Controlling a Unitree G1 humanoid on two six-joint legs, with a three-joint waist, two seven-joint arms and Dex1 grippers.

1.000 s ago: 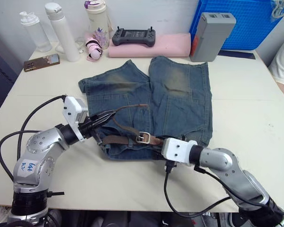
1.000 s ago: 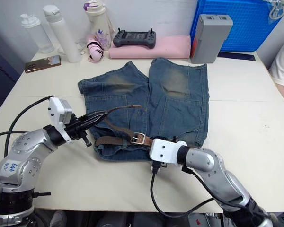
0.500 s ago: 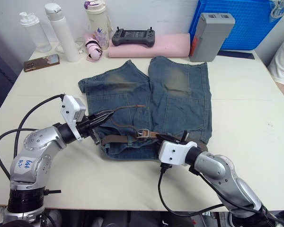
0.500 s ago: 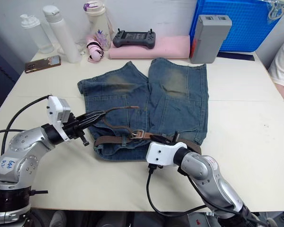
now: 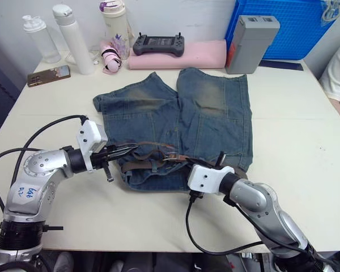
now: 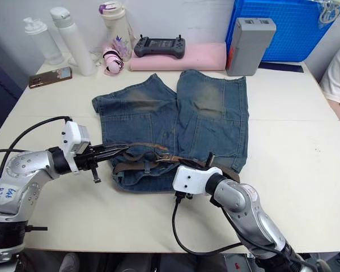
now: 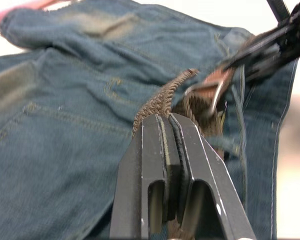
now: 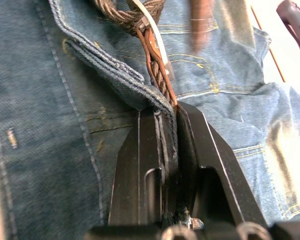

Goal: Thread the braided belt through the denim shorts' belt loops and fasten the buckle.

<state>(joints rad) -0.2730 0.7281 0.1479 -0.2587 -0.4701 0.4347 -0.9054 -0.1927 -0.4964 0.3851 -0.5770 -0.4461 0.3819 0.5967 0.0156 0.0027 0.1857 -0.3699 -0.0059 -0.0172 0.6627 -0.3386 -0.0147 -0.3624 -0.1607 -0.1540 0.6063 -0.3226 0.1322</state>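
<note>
We had both claws, the left one (image 5: pixel 127 151) and the right one (image 5: pixel 184 164), pinched tight on the belt (image 5: pixel 153 149) across the shorts (image 5: pixel 181 113) near the tabletop's middle, and a hard pull could slip it out.

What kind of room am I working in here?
Probably a lab or workshop bench rather than a home: a plain cream table against a wall holds a handheld controller, a grey battery-like box and a blue plastic crate, beside bottles and the denim shorts.
</note>
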